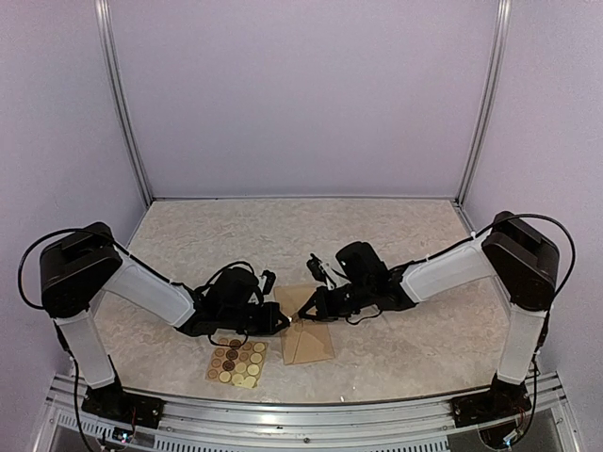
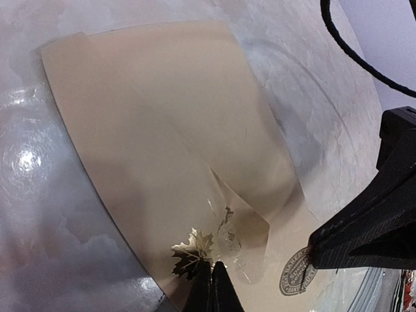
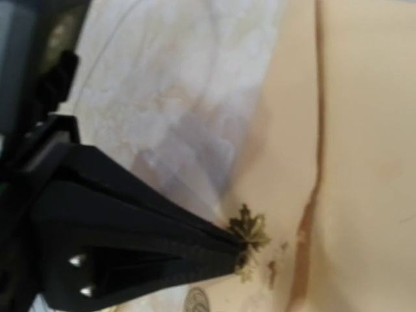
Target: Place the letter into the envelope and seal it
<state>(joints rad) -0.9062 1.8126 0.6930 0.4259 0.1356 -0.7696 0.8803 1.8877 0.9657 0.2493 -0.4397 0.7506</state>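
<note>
Your left pincer (image 2: pixel 212 286) has its two tips squeezed together, right at the gold leaf sticker (image 2: pixel 192 255). You can't tell if the tips pinch the sticker or just push on it. That sticker sits on the envelope (image 2: pixel 149 130), near the envelope's edge. Your right pincer (image 2: pixel 313 252) is squeezed together too. Its tip is down at the envelope, just beside a round stamp mark (image 2: pixel 296 281). The letter can't be seen; it is likely inside the envelope. So the job now looks like sticking the envelope shut. Hold the right tip down so the envelope can't slide. Push the leaf flat, slowly. Lift straight up, or the sticker may peel off. The sticker sheet (image 1: pixel 236 361) lies just beside the envelope.
</note>
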